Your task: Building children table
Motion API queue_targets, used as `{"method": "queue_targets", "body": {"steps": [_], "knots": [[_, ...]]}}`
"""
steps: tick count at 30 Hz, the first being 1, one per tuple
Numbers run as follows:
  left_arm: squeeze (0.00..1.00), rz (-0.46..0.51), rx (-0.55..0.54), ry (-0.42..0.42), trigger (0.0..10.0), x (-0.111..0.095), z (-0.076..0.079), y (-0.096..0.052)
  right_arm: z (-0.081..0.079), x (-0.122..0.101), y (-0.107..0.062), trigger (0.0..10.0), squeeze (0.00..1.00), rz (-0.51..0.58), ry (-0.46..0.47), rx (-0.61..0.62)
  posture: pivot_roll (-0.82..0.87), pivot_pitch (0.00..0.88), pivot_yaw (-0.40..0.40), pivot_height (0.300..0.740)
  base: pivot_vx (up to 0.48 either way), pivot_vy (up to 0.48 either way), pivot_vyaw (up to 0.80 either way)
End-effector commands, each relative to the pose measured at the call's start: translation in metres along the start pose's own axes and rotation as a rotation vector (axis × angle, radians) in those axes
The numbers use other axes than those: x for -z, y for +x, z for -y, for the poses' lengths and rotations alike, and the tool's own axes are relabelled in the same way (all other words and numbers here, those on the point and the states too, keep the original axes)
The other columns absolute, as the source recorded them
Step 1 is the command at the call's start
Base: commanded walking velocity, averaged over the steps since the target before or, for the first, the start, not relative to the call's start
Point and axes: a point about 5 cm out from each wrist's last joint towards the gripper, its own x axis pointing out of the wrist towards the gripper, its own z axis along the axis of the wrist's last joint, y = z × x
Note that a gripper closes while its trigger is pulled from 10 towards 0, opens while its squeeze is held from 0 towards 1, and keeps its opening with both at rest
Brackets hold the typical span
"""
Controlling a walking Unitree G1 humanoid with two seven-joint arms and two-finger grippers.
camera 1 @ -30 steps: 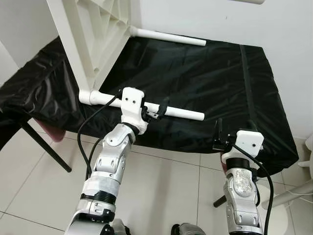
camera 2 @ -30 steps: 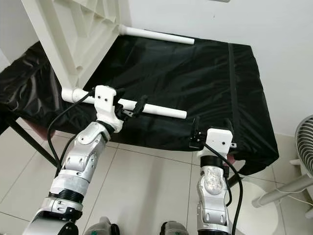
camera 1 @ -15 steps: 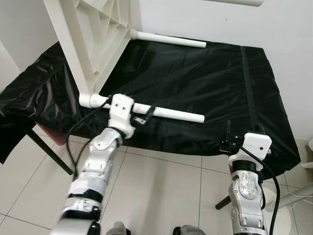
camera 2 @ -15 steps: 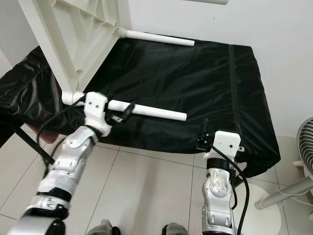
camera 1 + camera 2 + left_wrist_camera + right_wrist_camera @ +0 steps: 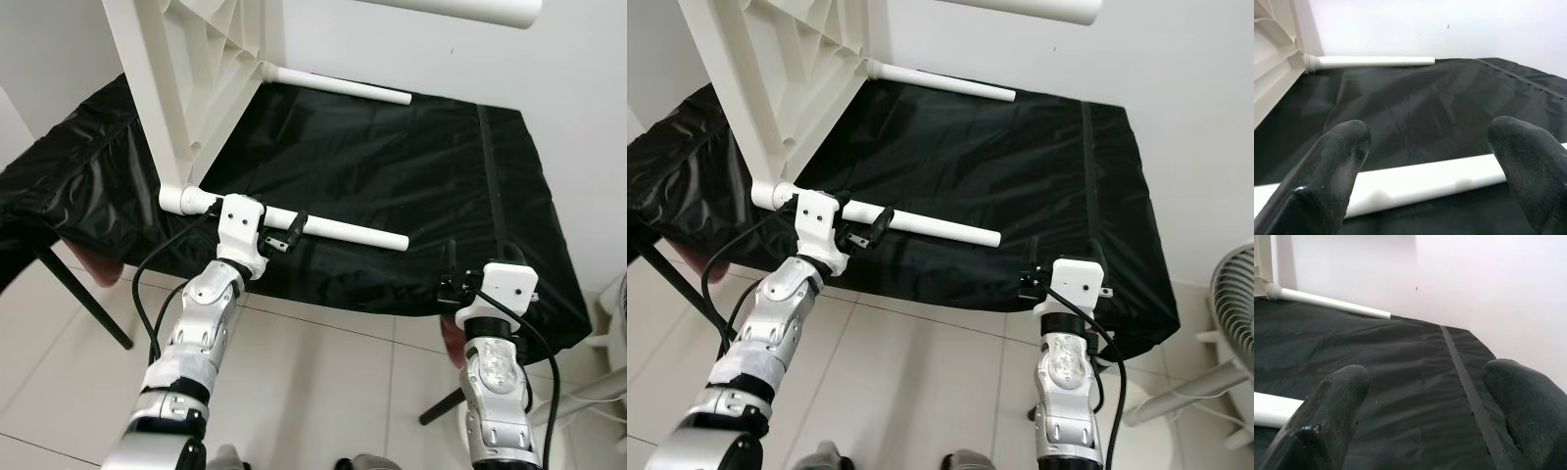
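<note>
Head views: tabletop [image 5: 181, 69] tipped on edge on black-covered bench [image 5: 411, 166], near leg [image 5: 333, 228] lying crosswise, left gripper [image 5: 286, 230] at it, right gripper [image 5: 451, 279] farther off

Wrist views: left fingers [image 5: 1334, 161] spread astride leg; right fingers [image 5: 1332, 401] spread, empty

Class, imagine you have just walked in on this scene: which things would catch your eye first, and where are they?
The white children's table stands tipped on its side at the left of the black-covered surface, its legs pointing right across the cloth. The left hand sits open at the near leg, fingers on either side of it. The right hand is open at the surface's front edge, holding nothing.
</note>
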Motion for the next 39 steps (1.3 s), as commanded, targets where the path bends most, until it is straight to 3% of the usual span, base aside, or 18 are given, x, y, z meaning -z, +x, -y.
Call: {"method": "queue_targets", "body": {"steps": [1,5,16,39], "knots": [[0.0,-0.002,-0.041,0.007,10.0,0.0,-0.006,0.001,-0.001,0.002,0.001,10.0,0.0,-0.003,0.007,-0.007,0.02,0.0,-0.029,0.74,0.0,0.0,0.0],[0.0,-0.011,-0.06,0.012,10.0,0.0,-0.012,0.001,-0.001,-0.001,0.002,10.0,0.0,0.011,0.007,0.001,0.01,0.0,-0.006,0.74,0.0,0.0,0.0],[0.0,0.023,-0.028,0.005,10.0,-0.007,-0.006,0.012,0.002,0.0,-0.001,10.0,0.0,0.011,-0.004,0.016,0.02,0.0,-0.007,0.74,0.0,0.0,0.0],[0.0,0.041,-0.056,-0.001,10.0,-0.007,-0.007,0.006,0.0,0.0,0.004,10.0,0.0,0.015,-0.018,-0.011,0.06,0.0,-0.044,0.74,0.0,0.0,0.0]]}}
